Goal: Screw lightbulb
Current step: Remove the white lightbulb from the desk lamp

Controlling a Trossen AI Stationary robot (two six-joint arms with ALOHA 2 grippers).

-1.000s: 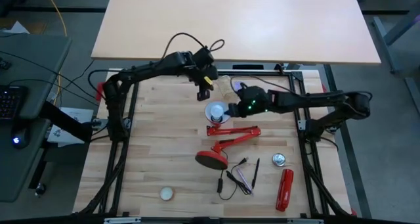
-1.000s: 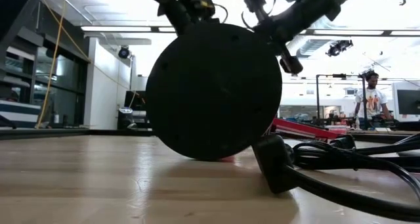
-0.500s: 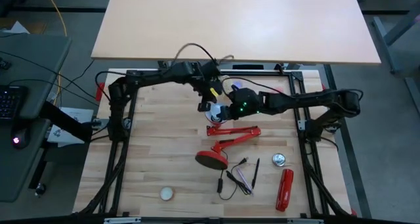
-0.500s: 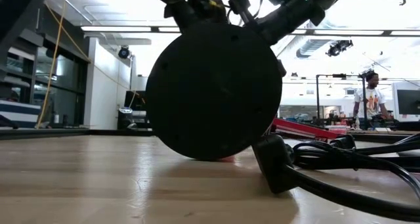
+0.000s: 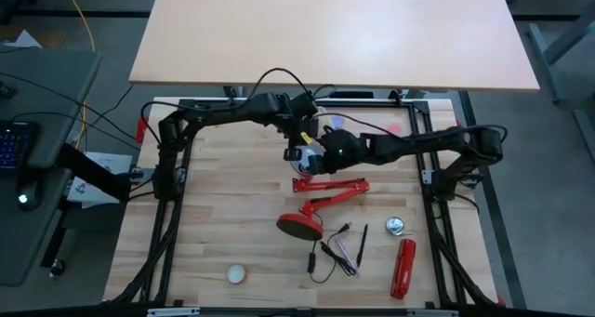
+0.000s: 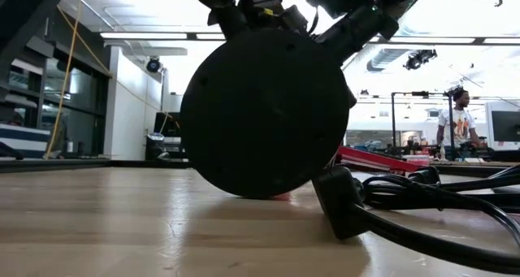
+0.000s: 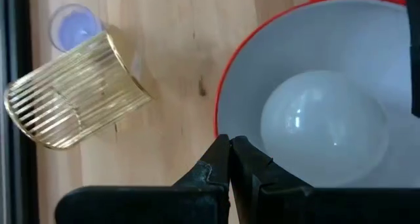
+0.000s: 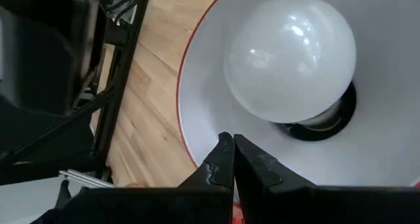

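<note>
A red lamp lies on the wooden table, its base (image 5: 299, 227) toward the near edge and its jointed arm (image 5: 339, 189) stretched right. The white lightbulb (image 8: 289, 56) sits in the dark socket (image 8: 328, 119) inside the white-lined shade (image 7: 262, 73). My left gripper (image 7: 230, 148) is shut, its tips at the shade's red rim. My right gripper (image 8: 233, 152) is shut too, its tips over the white lining just inside the rim. In the high view both grippers (image 5: 297, 155) (image 5: 318, 157) meet above the shade and partly hide it. My left gripper has its shut fingertips at the shade's rim (image 7: 220, 129), slanting down from the table's left; I cannot tell whether they touch it. My right gripper has its shut fingertips over the shade's lining (image 8: 197, 112), coming from the right; I cannot tell whether they touch it.
A gold ribbed cup (image 7: 72, 96) lies on its side beyond the shade, by a small bluish cap (image 7: 75, 28). Near the front right lie a black cable (image 5: 335, 252), a round metal piece (image 5: 397, 226) and a red tool (image 5: 403, 266). A cream disc (image 5: 236, 274) lies front left.
My left gripper has come down and toward the table's near edge, onto the lamp's shade, rolling a little. My right gripper has sunk and gone left to the shade. Both stay shut. The shade and bulb, open to the high view before, are now partly covered.
</note>
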